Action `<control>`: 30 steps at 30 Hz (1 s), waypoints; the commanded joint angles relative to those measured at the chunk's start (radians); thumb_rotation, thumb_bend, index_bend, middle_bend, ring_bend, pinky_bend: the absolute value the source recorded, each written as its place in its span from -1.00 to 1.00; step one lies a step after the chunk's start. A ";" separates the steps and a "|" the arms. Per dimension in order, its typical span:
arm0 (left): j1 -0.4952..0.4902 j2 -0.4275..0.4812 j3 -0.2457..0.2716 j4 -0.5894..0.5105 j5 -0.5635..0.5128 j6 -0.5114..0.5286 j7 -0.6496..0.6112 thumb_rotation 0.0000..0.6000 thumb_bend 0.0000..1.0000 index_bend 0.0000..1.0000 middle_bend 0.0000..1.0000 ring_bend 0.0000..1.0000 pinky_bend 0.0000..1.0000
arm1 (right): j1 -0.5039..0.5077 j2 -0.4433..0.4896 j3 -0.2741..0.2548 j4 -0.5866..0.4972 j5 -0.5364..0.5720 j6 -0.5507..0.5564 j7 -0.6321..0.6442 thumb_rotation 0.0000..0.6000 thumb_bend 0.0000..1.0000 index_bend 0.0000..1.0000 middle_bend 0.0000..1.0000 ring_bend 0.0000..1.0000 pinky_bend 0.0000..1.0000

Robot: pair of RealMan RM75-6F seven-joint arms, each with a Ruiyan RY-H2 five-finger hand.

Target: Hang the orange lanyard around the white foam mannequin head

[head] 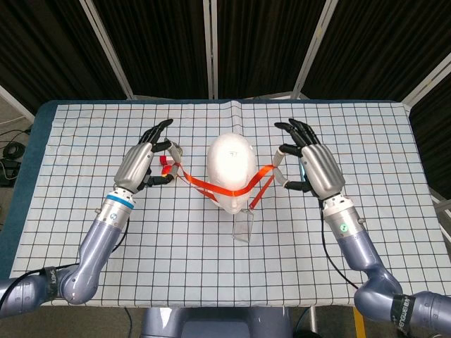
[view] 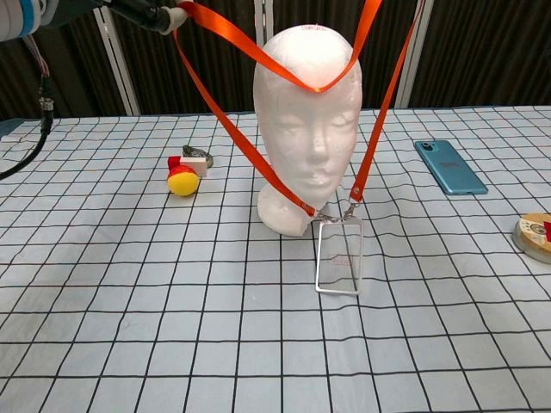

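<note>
The white foam mannequin head [head: 231, 167] [view: 310, 129] stands upright mid-table. The orange lanyard [head: 220, 188] [view: 317, 86] is stretched wide, and its far loop lies across the forehead. Both straps run down to a clear badge holder [head: 243, 227] [view: 338, 258] that dangles in front of the neck. My left hand [head: 144, 158] [view: 142, 10] pinches the strap left of the head. My right hand [head: 313, 165] holds the strap on the other side, raised beside the head. The chest view cuts the left hand off at its top edge.
A yellow and red toy [view: 182, 181] and a small metal piece [view: 198, 156] lie left of the head. A teal phone [view: 449, 166] lies to the right, and a round wooden item [view: 538, 234] sits near the right edge. A checked cloth [head: 211, 267] covers the table.
</note>
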 commanded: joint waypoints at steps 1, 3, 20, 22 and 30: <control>-0.057 -0.017 -0.045 0.059 -0.084 -0.018 0.020 1.00 0.06 0.45 -1.00 -1.00 -1.00 | 0.062 0.006 0.071 0.043 0.129 -0.065 -0.012 1.00 0.05 0.49 -0.73 -1.00 -1.00; -0.082 -0.020 -0.051 0.084 -0.128 -0.021 0.048 1.00 0.06 0.44 -1.00 -1.00 -1.00 | 0.083 0.005 0.087 0.063 0.168 -0.078 -0.026 1.00 0.05 0.49 -0.73 -1.00 -1.00; -0.188 -0.071 -0.058 0.299 -0.336 -0.113 0.058 1.00 0.05 -0.14 -1.00 -1.00 -1.00 | 0.227 -0.071 0.132 0.340 0.478 -0.217 -0.063 1.00 -0.02 0.31 -0.72 -1.00 -1.00; -0.195 -0.080 -0.051 0.325 -0.352 -0.127 0.057 1.00 0.03 -0.56 -1.00 -1.00 -1.00 | 0.242 -0.090 0.119 0.385 0.501 -0.233 -0.077 1.00 -0.22 0.03 -0.75 -1.00 -1.00; -0.203 -0.082 -0.039 0.388 -0.387 -0.206 0.023 1.00 -0.98 -1.00 -1.00 -1.00 -1.00 | 0.265 -0.127 0.064 0.502 0.523 -0.276 -0.131 1.00 -0.93 -1.00 -1.00 -1.00 -1.00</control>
